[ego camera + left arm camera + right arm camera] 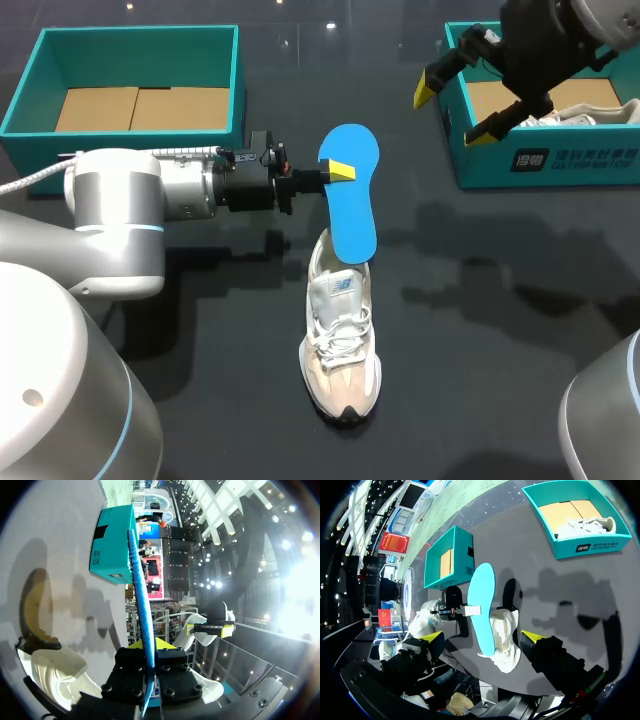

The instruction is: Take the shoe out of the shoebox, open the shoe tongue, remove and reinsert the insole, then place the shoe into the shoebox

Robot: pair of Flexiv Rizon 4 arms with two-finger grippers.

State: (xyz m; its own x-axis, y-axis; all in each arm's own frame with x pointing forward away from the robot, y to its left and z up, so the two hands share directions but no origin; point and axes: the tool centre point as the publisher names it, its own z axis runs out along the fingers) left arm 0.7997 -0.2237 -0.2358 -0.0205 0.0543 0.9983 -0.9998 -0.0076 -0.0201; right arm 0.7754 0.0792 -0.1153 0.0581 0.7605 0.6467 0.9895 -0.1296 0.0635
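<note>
Two open teal boxes sit at the far side of the table (pixel 480 330), well apart. The left box (pixel 20 100) shows only its bare brown cardboard floor. The right box (pixel 545 160) holds a second shoe (pixel 590 112), white and lying against its near wall on the same brown lining. The shoe (pixel 340 350) stands upright on its sole in the middle of the table, between the boxes and nearer the front, toe toward the front edge and heel toward the boxes. It is white mesh with a beige toe and sides, and its laces are threaded. The blue insole (pixel 352 200) rises from the heel opening, its narrow end down at the collar and its broad end up in the air. The left gripper (pixel 338 172), reaching in from the side, pinches one edge of the insole near the broad end, with a yellow tip on each face. The right gripper (pixel 455 112) hangs above the near corner of the right box, fingers spread wide and holding nothing.
</note>
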